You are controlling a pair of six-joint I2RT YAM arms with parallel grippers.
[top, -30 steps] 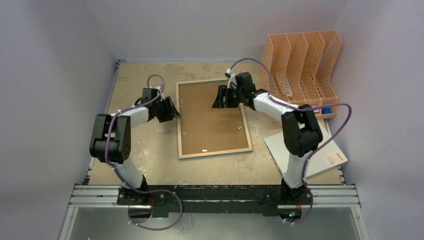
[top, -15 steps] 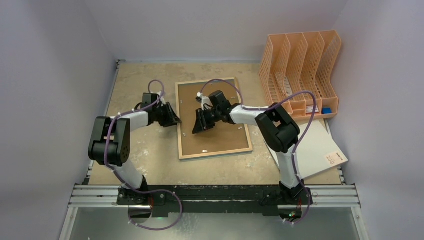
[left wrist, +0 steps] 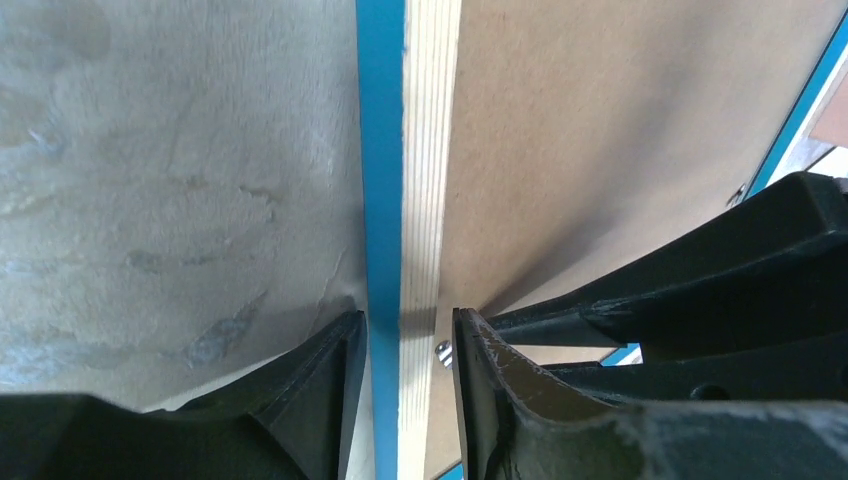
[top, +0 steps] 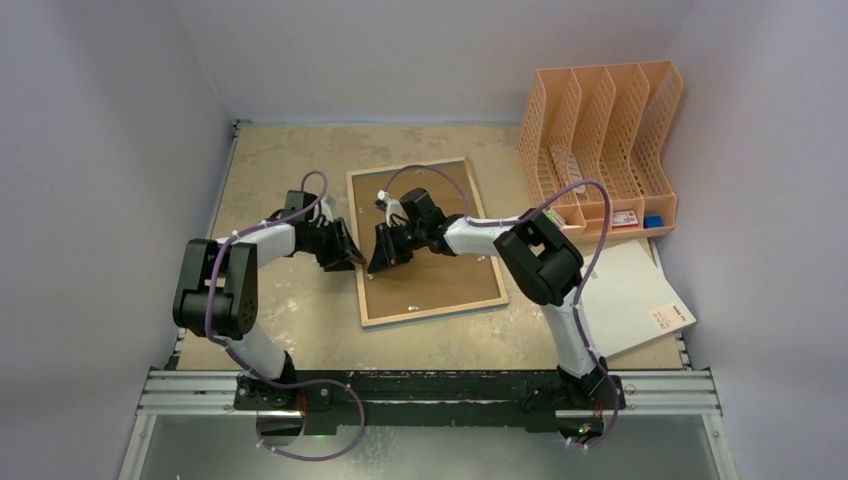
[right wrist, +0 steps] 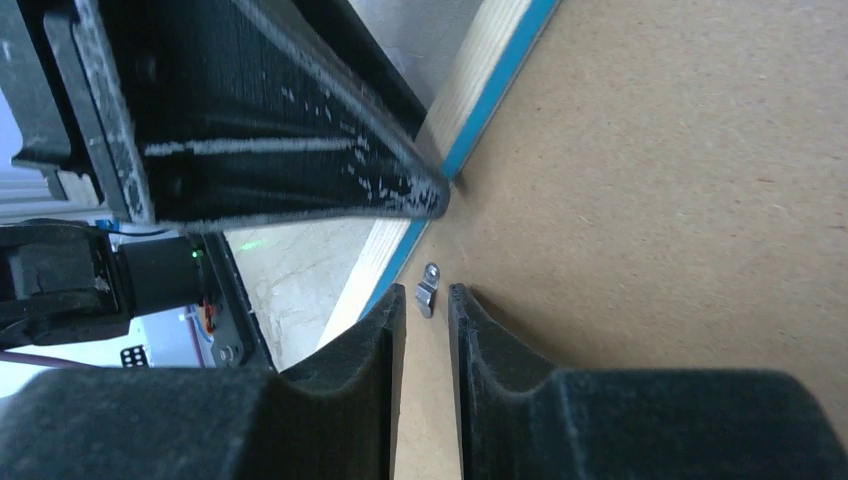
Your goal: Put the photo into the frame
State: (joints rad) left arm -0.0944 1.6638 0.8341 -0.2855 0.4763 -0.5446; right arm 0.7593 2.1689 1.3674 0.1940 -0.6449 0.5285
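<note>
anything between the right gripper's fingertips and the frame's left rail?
Yes: in the right wrist view, a small metal clip lies on the backing board just ahead of the right gripper, short of the frame rail.

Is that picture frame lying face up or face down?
Face down: the frame shows its brown backing board and pale wood rear edges upward.
</note>
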